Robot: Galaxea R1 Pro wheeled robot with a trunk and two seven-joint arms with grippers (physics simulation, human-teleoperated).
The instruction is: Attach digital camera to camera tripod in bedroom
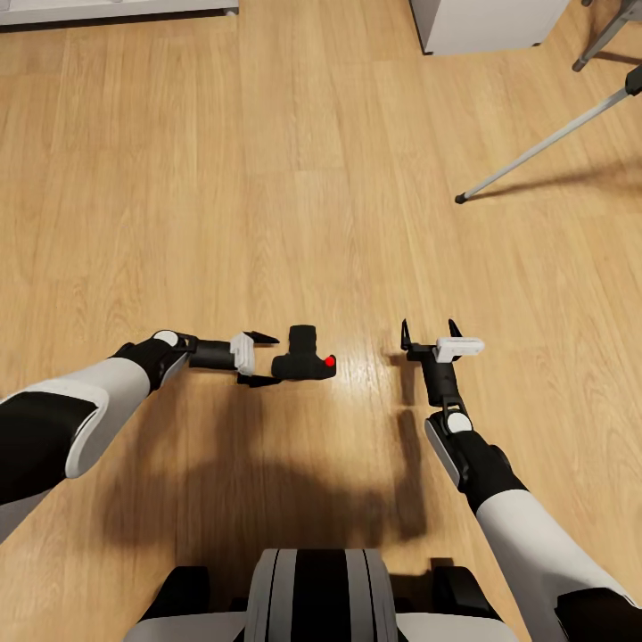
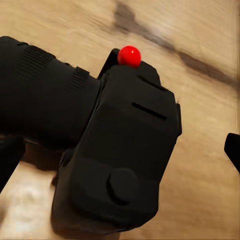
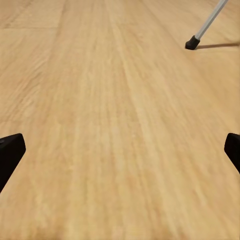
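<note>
The digital camera [image 1: 305, 357], small and black with a red button on top, sits low over the wood floor between my two arms. My left gripper [image 1: 277, 359] reaches it from the side, and its two fingers stand wide apart with their tips at the camera's near end. In the left wrist view the camera [image 2: 115, 150] lies between the fingers [image 2: 7, 162] with a gap on one side. I cannot tell whether it rests on the floor. My right gripper [image 1: 429, 332] is open and empty over bare floor. The tripod's silver leg [image 1: 544, 143] and black foot [image 3: 191, 43] show at the far right.
A white piece of furniture [image 1: 486, 22] stands at the back, right of centre, close to a second tripod leg [image 1: 602, 40]. A white edge [image 1: 116, 9] runs along the back left. My own base [image 1: 321, 593] is at the bottom of the head view.
</note>
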